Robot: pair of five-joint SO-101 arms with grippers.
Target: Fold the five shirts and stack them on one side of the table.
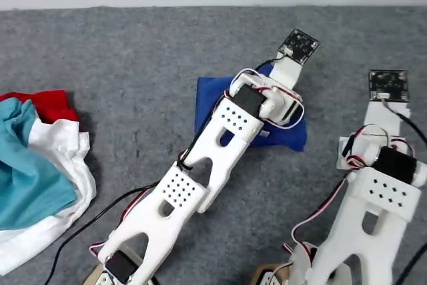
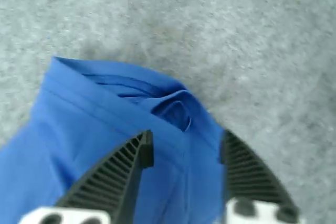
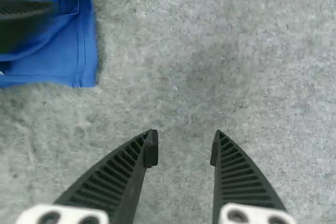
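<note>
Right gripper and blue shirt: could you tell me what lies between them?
Bare grey carpet separates right gripper from blue shirt, per the right wrist view.

The folded shirt (image 1: 210,101) lies in the middle of the table (image 1: 133,51), under the left gripper (image 2: 186,150). The right gripper (image 3: 181,148) hangs over the table just to its right. A heap of shirts (image 1: 40,165) lies well apart at the left edge.

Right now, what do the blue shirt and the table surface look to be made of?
Blue shirt: thin matte cloth, probably cotton-like, given soft folds and a stitched hem. Table surface: grey fuzzy felt or carpet, showing a fibrous nap.
</note>
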